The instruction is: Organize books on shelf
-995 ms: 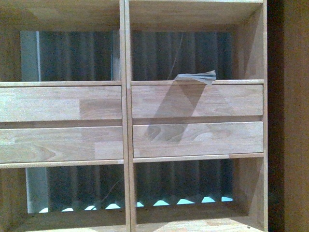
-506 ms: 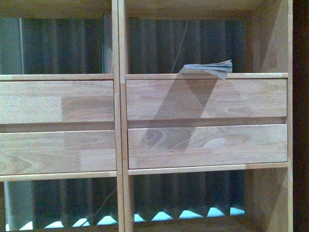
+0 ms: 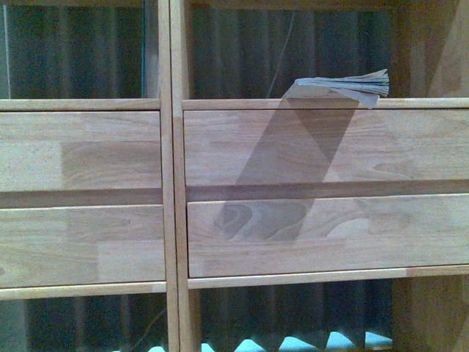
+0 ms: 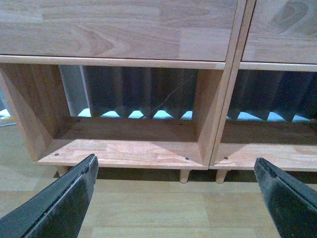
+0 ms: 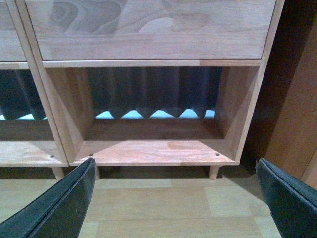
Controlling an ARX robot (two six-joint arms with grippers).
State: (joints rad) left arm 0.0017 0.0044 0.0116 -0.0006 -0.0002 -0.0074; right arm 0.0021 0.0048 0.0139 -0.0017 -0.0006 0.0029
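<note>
1. Hanging wide open, the left end effector point(image 4: 174, 161) holds nothing. Its two dark fingers point(image 4: 64, 201) stand far apart above the pale wooden floor point(image 4: 148, 208).
2. The right end effector point(image 5: 176, 162) is released in the same way, and only the floor shows between its fingers point(image 5: 62, 203).
3. Both wrist views look at the lowest cubbies of the shelf point(image 3: 176, 183), which stands on short peg legs point(image 4: 184, 175).
4. Beside the shelf, the right wrist view shows a darker brown cabinet point(image 5: 297, 124).
5. In the front view the book point(image 3: 341, 86) lies flat on the board just above the upper right drawer front point(image 3: 330, 147), in the right column. One corner bends a little over the board's edge.
6. The shadow of the book falls slanting over the two right drawer fronts.
7. Behind the open cubbies hangs a dark pleated curtain point(image 3: 88, 51).
</note>
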